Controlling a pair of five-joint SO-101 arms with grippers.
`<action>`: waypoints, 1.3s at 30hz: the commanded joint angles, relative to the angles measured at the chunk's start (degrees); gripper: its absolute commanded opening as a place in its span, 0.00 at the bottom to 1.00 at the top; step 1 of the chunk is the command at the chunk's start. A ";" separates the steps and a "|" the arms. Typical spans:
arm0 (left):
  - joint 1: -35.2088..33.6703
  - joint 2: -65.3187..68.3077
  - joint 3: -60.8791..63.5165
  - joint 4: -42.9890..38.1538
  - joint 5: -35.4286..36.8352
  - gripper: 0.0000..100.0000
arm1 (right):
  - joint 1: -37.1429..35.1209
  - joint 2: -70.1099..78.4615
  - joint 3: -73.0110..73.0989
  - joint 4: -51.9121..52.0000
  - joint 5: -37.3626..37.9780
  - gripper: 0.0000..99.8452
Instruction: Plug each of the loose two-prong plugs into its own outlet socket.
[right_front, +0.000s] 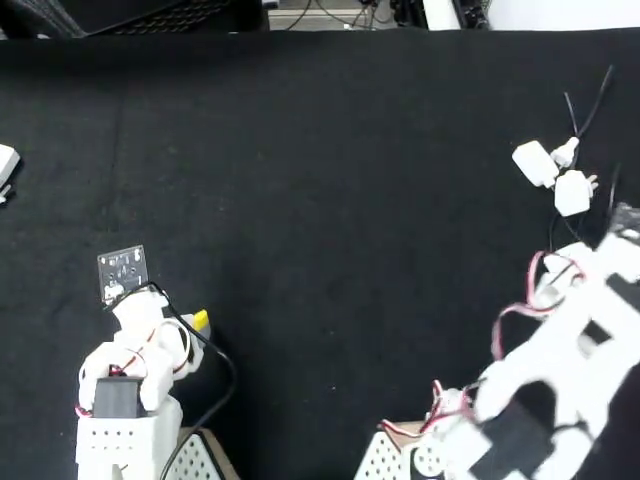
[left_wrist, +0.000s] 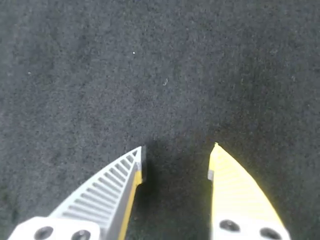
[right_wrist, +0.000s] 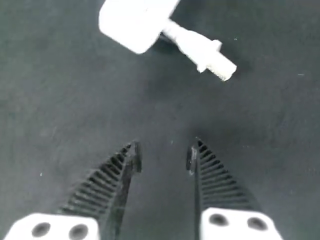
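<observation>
Your right tool (right_wrist: 164, 152) hangs half-open and empty near the right edge of the black cloth-covered bench (right_front: 320, 200). The white blocky plastic plug (right_wrist: 137, 20) lies just beyond its tips, its long axis slanting across the opening. Your left tool (left_wrist: 175, 160), open and empty, sits well apart at the near-left corner.

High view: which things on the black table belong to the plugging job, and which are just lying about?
Job: white plastic plug and socket pieces; thin black cords.
Lying about: unidentified white object at the view's left edge.
</observation>
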 joint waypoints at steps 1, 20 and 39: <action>0.13 -0.18 0.92 0.18 0.18 0.22 | 1.14 6.73 -6.81 -0.26 -1.76 0.18; 0.13 -0.09 0.92 0.18 0.09 0.22 | -3.69 20.88 -18.33 -0.18 -7.21 0.18; 0.04 -0.09 0.92 0.18 0.09 0.22 | -8.97 21.41 -27.82 -0.44 -15.91 0.27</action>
